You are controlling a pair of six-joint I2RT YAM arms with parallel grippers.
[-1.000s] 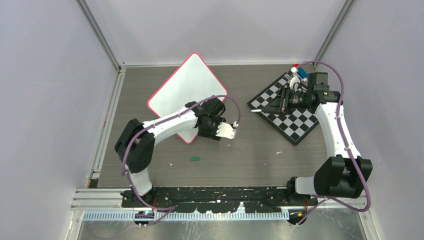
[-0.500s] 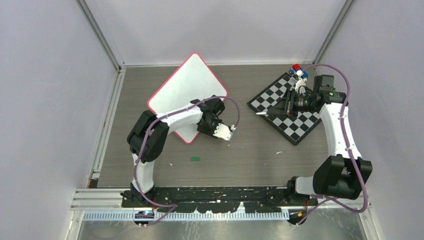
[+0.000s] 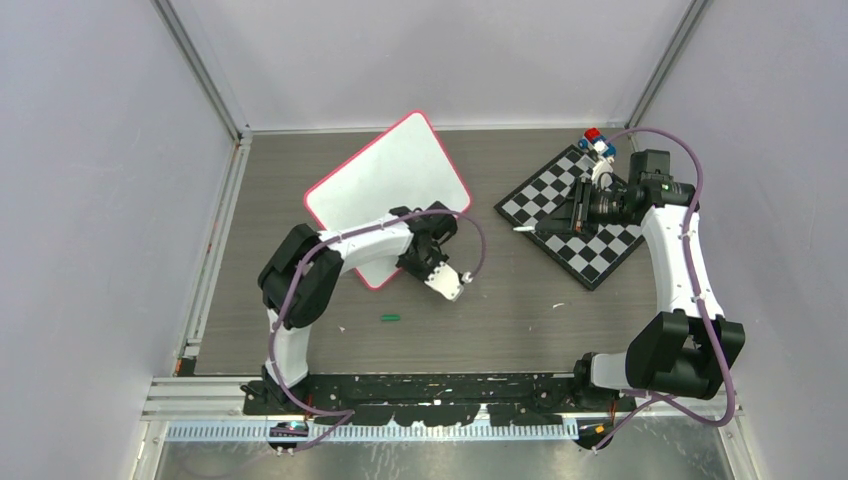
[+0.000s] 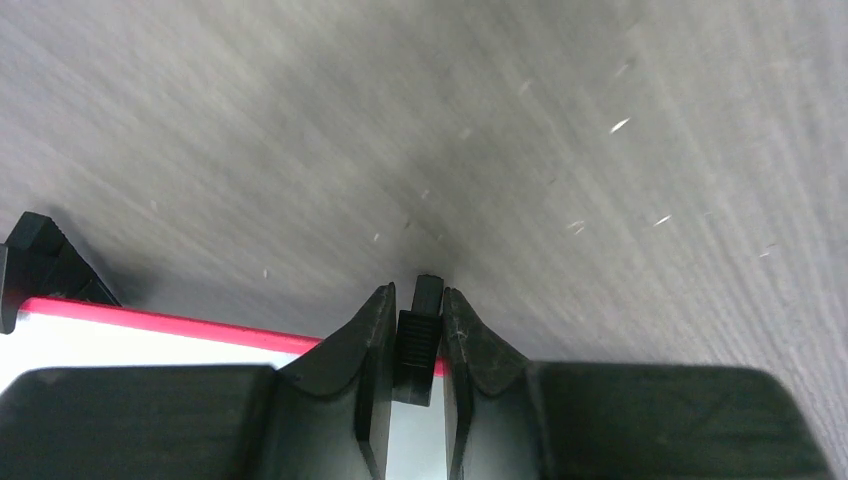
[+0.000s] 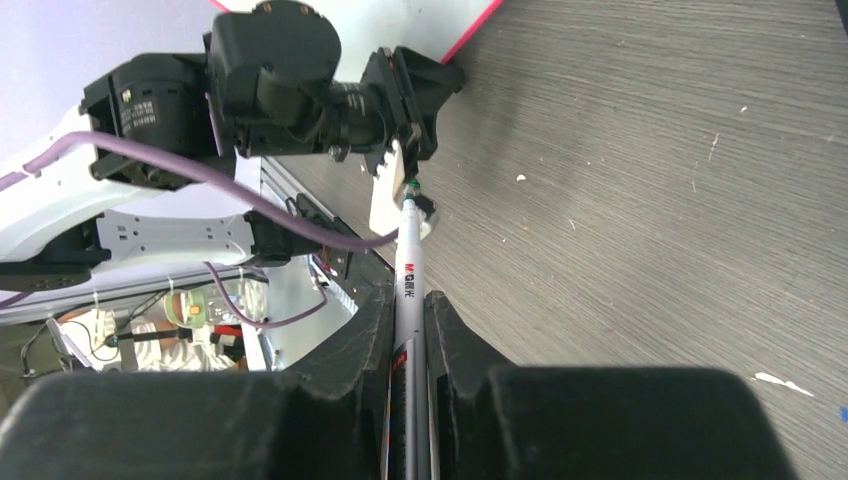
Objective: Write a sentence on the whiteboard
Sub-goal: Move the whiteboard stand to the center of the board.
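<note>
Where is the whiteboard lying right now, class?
In the top view the whiteboard lies left of centre on the table, tilted, left of the checkered board; the left pincer grips a clip on its rim.

The whiteboard (image 3: 392, 185) lies flat on the far left of the table (image 3: 560, 335). The left arm (image 3: 350, 245) reaches across its near corner, and the left gripper (image 4: 415, 297) is clamped on a black clip (image 4: 418, 345) at the rim, so that corner is blocked from the near side. To the right, the right gripper (image 3: 552, 226) hangs over the checkered board (image 3: 590, 255). Its pen (image 3: 526, 228) juts left into the bare strip between the two boards. Small red and blue items (image 3: 597, 143) crowd the checkered board's far corner. The wide near strip is open except for a small green piece (image 3: 390, 318). Walls (image 3: 100, 200) close the left, right and far sides.
</note>
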